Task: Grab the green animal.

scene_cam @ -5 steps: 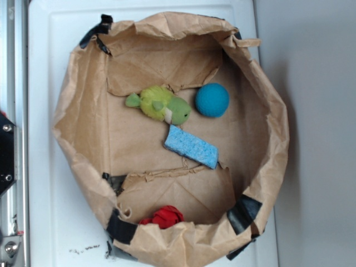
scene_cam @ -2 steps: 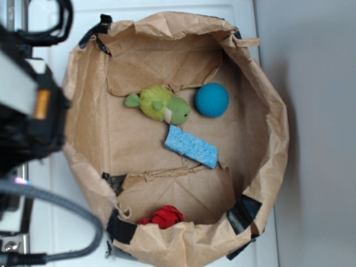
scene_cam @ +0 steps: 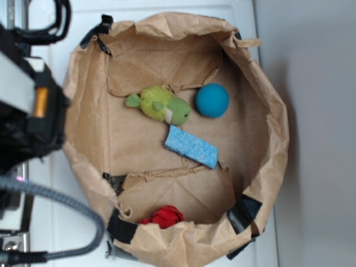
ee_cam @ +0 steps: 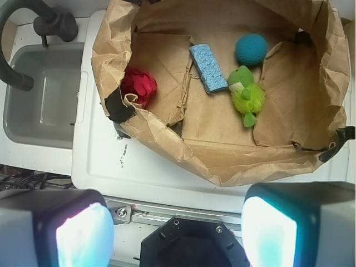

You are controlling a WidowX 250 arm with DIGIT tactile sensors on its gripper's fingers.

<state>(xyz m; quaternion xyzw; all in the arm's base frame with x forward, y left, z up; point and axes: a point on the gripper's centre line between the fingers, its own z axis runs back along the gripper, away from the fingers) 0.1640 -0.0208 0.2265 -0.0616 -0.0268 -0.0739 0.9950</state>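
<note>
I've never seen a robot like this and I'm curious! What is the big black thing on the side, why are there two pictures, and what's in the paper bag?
The big blurry black thing is the robot's arm, seen close up at the left of a camera looking down from above. The other picture comes from a small camera on the robot's wrist, so the two pale blocks at the bottom are its gripper fingers, standing wide apart and holding nothing.

The crumpled paper bag lies open like a bowl on a white counter, next to a small sink. Inside are the green animal, a fuzzy toy, with a teal ball just beside it, a blue sponge and something red near the bag's edge. The gripper is outside the bag, not yet at the toy.
</note>
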